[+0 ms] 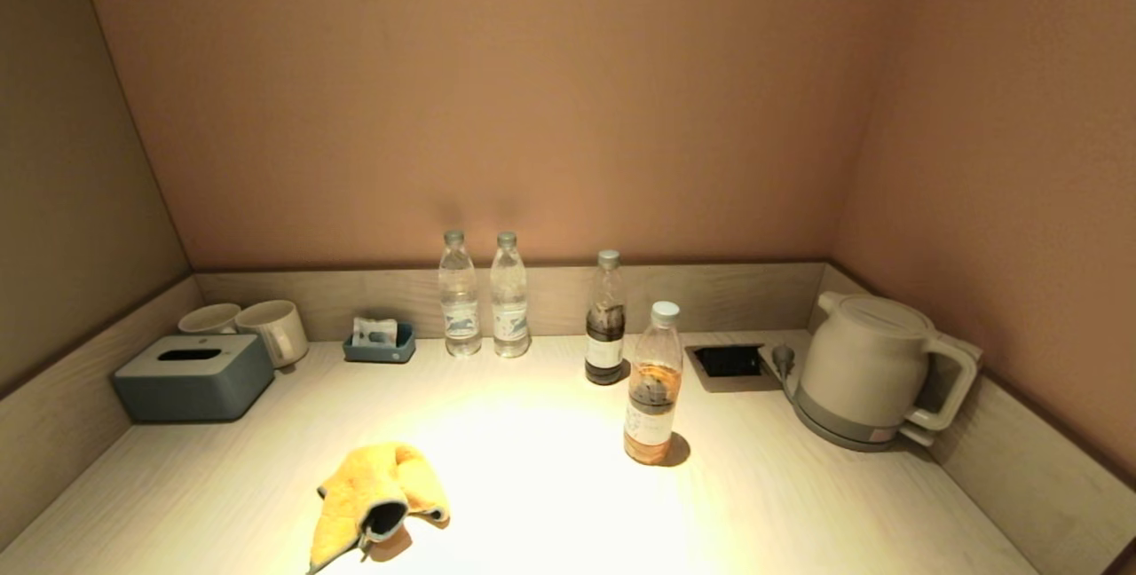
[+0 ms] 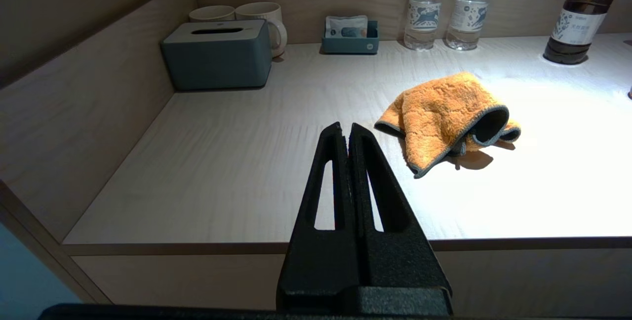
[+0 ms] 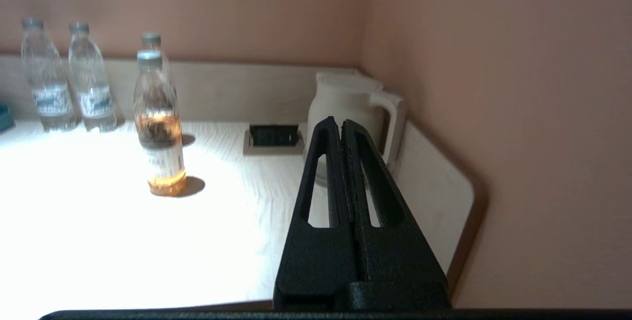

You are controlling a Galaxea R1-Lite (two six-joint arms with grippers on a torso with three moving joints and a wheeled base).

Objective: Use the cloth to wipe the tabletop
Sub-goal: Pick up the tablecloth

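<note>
In the head view, the orange cloth (image 1: 377, 497) is seen crumpled on the tabletop (image 1: 550, 486), near its front left, well apart from the amber bottle (image 1: 652, 384); in the left wrist view, the left gripper (image 2: 345, 130) is held pressed together, just short of the cloth (image 2: 447, 115); in the right wrist view, the right gripper (image 3: 337, 125) is likewise pressed together, before the kettle (image 3: 353, 100).
</note>
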